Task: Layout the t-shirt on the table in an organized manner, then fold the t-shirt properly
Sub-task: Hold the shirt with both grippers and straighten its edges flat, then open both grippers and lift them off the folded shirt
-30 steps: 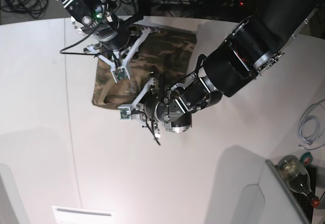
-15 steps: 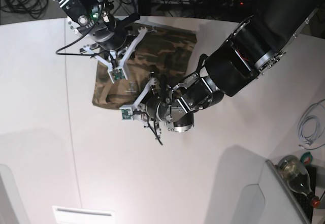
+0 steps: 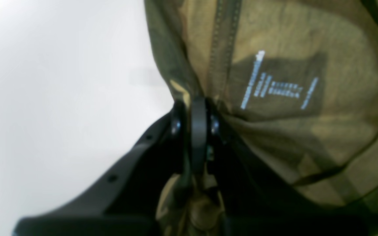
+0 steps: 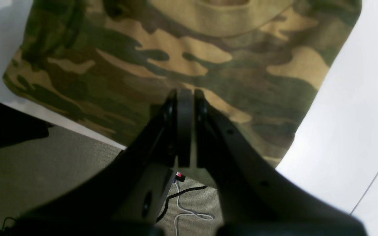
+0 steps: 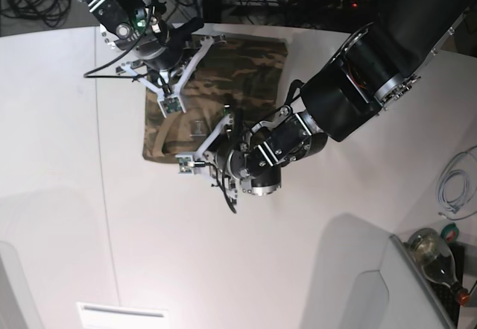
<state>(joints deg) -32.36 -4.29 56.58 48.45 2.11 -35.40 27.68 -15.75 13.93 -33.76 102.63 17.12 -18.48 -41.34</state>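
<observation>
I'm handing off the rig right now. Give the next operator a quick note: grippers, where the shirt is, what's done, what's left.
Left gripper: shut on the t-shirt beside the collar print.
Right gripper: shut, at the t-shirt's far edge; grip on cloth unclear.
T-shirt: lies compact at the table's far edge.
Done: partly folded, it seems.
Left: finish the fold, release.

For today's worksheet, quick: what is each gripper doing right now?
Left gripper: closed, pinching the t-shirt beside its printed collar label.
Right gripper: closed, over the t-shirt at the table edge; whether it holds cloth cannot be told.
</observation>
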